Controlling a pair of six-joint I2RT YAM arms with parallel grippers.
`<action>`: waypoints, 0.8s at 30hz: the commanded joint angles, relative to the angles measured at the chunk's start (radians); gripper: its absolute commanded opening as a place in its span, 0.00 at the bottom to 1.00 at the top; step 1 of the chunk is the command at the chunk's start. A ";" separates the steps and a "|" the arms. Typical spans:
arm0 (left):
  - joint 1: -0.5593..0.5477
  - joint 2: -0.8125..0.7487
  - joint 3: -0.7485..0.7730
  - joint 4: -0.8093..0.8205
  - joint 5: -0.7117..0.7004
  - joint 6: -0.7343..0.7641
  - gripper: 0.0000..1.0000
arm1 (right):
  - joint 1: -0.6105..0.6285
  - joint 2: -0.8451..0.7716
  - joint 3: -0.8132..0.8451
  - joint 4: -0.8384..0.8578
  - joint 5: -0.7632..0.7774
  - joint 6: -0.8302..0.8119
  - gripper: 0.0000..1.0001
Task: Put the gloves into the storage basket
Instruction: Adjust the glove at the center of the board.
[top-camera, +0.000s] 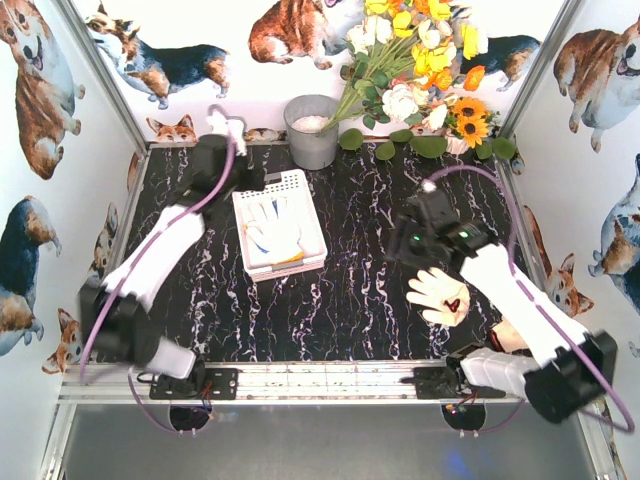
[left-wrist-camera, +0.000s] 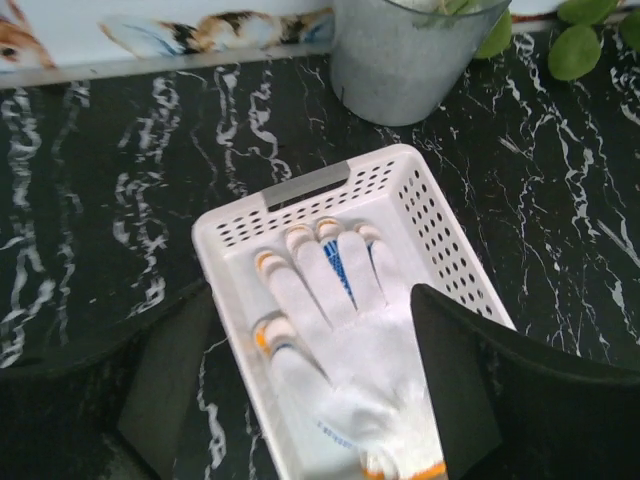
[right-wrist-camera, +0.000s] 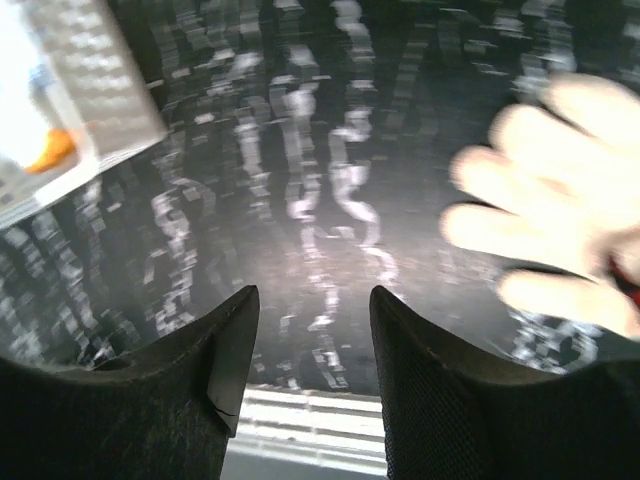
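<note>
Left gripper (left-wrist-camera: 310, 378) gapes over white glove (left-wrist-camera: 340, 300) lying in basket (left-wrist-camera: 441, 245).

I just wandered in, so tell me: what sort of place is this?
Likely a staged robot test booth: corgi-print walls enclose a black marbled table with a white basket, flowers and a bucket.

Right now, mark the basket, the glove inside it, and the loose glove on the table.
storage basket (left-wrist-camera: 440, 235): left wrist view, perforated right wall.
white knit glove (left-wrist-camera: 372, 350): left wrist view, palm.
beige glove (top-camera: 435, 293): top external view, palm.
</note>
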 joint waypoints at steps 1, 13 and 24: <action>0.004 -0.190 -0.143 -0.106 -0.073 -0.027 0.78 | -0.113 -0.099 -0.084 -0.151 0.195 0.000 0.51; 0.040 -0.501 -0.422 -0.256 -0.264 -0.054 1.00 | -0.188 0.038 -0.209 -0.114 0.272 -0.002 0.54; 0.042 -0.497 -0.477 -0.226 -0.293 -0.058 1.00 | -0.244 0.128 -0.324 0.093 0.155 0.051 0.52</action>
